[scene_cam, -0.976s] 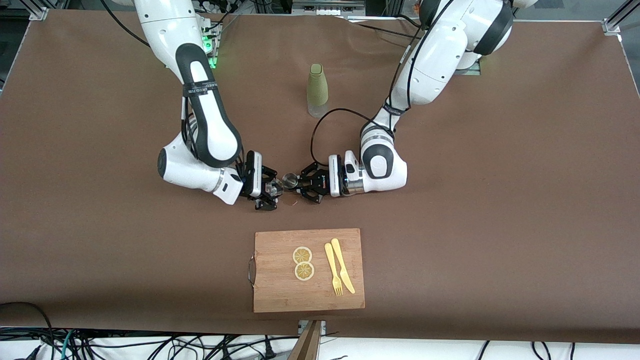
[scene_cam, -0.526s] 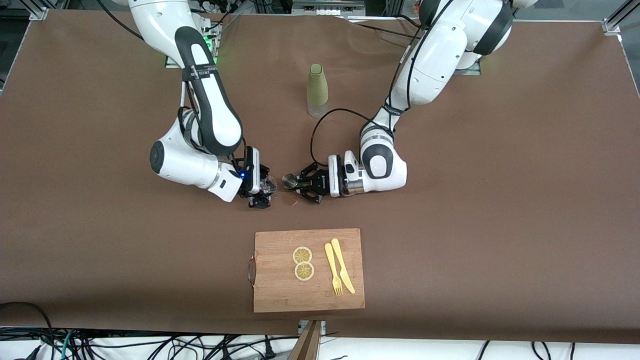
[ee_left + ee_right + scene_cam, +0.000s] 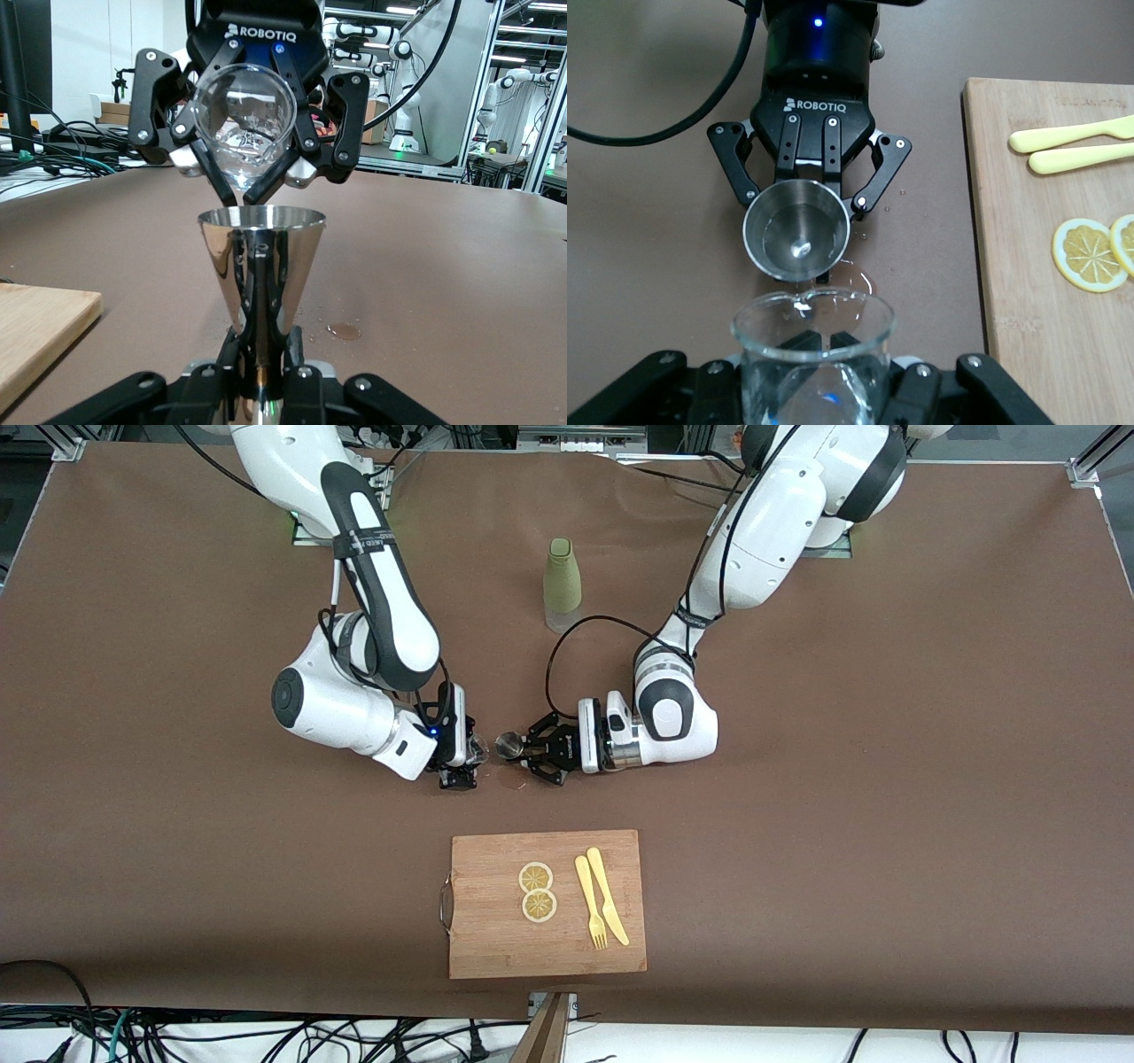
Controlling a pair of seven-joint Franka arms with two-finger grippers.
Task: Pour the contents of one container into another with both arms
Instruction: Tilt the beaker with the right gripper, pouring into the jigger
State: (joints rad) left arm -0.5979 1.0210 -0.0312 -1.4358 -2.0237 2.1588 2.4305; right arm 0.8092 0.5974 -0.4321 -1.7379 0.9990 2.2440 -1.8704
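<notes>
The right arm [image 3: 354, 646] has pulled its elbow in and tipped its glass beaker [image 3: 477, 751] more than a second ago; the left arm [image 3: 709, 602] has hardly moved. The right gripper [image 3: 461, 757] is clamped on the glass beaker, tilted so water runs from its spout. The left gripper [image 3: 532, 751] is clamped on the metal cup [image 3: 508, 745], held upright just under the spout. Both hang over the brown table [image 3: 886, 779], where a small wet spot [image 3: 344, 332] shows. At 6 o'clock from the cup lies the wooden board [image 3: 496, 939] with lemon slices [image 3: 537, 891], well apart. At 12 o'clock stands the green bottle [image 3: 563, 584]
</notes>
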